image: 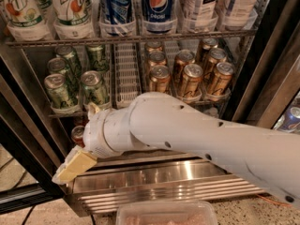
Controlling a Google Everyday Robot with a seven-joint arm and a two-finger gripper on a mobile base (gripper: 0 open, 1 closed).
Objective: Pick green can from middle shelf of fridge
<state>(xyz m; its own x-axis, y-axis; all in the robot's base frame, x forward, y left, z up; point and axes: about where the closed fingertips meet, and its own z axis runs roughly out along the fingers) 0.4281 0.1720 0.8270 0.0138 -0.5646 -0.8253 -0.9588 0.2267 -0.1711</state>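
A pale lidded tub point(166, 213) is cut off by the bottom edge at 6 o'clock. Above it the white arm point(197, 137) sweeps in from 4 o'clock, and its pincer point(75, 167) sits at 8 o'clock before the fridge point(178, 184) base. Whether the pincer is wide or narrow I cannot tell, and it holds nothing visible. The arm hides most of the lowest rack, where one red can point(78, 134) peeps out. On the middle shelf point(126, 78), at 10 o'clock, the green can point(95, 87) stands upright in front, with green-and-white sides and a silver tabbed lid. More green cans stand beside and behind it, and gold cans point(190, 78) stand at 1 o'clock. Soda bottles point(157, 6) above are cropped.
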